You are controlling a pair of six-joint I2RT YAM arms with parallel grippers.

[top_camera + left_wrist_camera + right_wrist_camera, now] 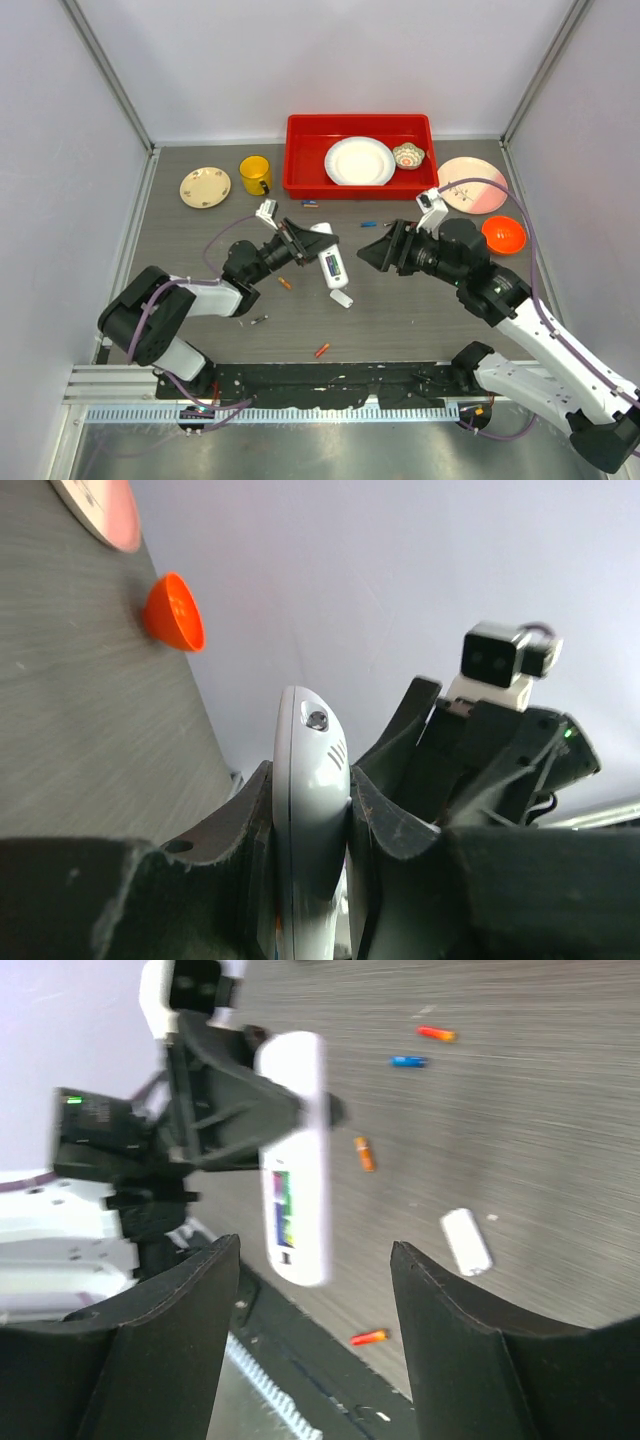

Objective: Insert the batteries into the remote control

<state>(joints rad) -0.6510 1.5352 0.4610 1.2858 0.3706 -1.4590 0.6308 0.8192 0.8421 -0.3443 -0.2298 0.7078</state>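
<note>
**Left fingers grip the remote, right fingers are wide open**

Your left gripper (300, 243) is clamped on the remote control (330, 262). It holds the remote up off the table, in front of the red tray (305, 150), on the side toward the arms. The left wrist view shows the two fingers pinching its broad faces.

Your right gripper (378, 255) is spread wide with nothing in it. It points at the remote from just beside it.

The small white back cover (341, 298) lies on the table, a little farther from the tray than the remote. The batteries (285, 283) lie here and there on the table in front of the tray. A blue one is close to the tray and orange ones are farther off. Something coloured shows in the remote's open back, but you cannot tell what it is.

The remote looks light, hard and smooth, so it may twist in the pinch when you push on it. Keep hold of its broad faces. The batteries look tiny and round, so they will likely roll. Take each one across its middle.
</note>
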